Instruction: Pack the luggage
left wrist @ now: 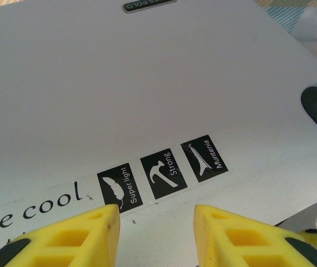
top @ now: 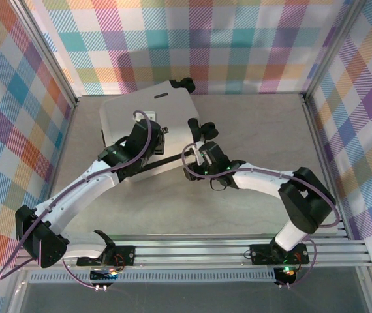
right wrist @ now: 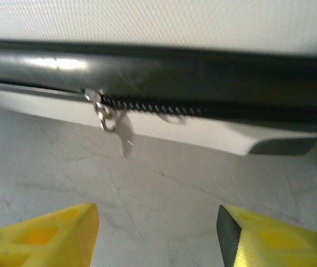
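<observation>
Checked cloth in many colours is covering the walls (top: 238, 39). A pale, stone-patterned table (top: 258, 130) is carrying the luggage (top: 143, 117), which is lying flat with its lid on top at the back left, close to the wall.

The left gripper (left wrist: 155, 214) is hanging over the white shell, just beside three black stickers (left wrist: 161, 172). Its jaws are standing apart with nothing between them. I cannot tell if the fingers are touching the shell.

The right gripper (right wrist: 157, 214) is facing the near side of the case, low over the table. Its jaws are spread wide and are holding nothing. On the black seam the zipper slider (right wrist: 94, 97) is sitting, and its small metal pull tab (right wrist: 124, 139) is hanging down from it, to the left of the gap between the fingers.

The step in hand, as I am judging it, is closing the zipper.
- The right gripper should be shifting left and forward until the tab is hanging between the fingers, and only then closing on it.
- The tab is thin and is hanging loose, so a grip near its ring seems safer than one at its tip.
- The pull should be going along the seam, not away from it.
- The left gripper should be pressing the lid down, so that the case is not sliding on the smooth table.
</observation>
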Action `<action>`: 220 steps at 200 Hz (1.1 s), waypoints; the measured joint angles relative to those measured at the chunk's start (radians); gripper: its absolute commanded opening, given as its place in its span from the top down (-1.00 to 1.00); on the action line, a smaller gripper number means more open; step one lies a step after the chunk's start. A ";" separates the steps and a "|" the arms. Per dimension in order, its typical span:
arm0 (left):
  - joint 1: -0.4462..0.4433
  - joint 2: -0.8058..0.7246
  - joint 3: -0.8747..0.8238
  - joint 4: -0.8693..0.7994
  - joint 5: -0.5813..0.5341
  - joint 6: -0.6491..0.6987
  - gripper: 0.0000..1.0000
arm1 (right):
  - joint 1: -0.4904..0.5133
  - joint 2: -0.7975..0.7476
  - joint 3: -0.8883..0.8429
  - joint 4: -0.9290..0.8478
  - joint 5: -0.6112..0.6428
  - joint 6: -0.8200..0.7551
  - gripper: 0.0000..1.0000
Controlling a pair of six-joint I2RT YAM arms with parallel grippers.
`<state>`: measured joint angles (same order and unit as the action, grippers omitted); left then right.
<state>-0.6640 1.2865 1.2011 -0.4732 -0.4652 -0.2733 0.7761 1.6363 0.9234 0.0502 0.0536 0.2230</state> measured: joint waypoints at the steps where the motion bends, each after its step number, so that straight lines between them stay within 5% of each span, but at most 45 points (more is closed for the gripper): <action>1: 0.000 0.000 0.000 0.000 0.000 0.000 0.20 | 0.000 0.002 0.002 0.001 0.000 0.000 -0.10; 61: 0.015 -0.015 -0.008 -0.015 -0.001 0.000 0.20 | 0.061 0.095 0.036 0.073 0.110 0.025 0.24; 124: 0.019 -0.035 -0.034 -0.033 -0.026 -0.009 0.20 | 0.104 0.109 0.036 0.148 0.228 0.054 0.27; 180: 0.019 -0.079 -0.082 -0.029 -0.026 -0.040 0.22 | 0.111 0.109 0.058 0.130 0.317 0.081 0.88; 220: 0.019 -0.166 -0.214 0.007 0.026 -0.105 0.31 | 0.111 0.109 0.058 0.135 0.340 0.061 1.00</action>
<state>-0.6453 1.1202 0.9874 -0.4660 -0.4389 -0.3782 0.8871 1.7458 0.9817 0.1852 0.3939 0.2844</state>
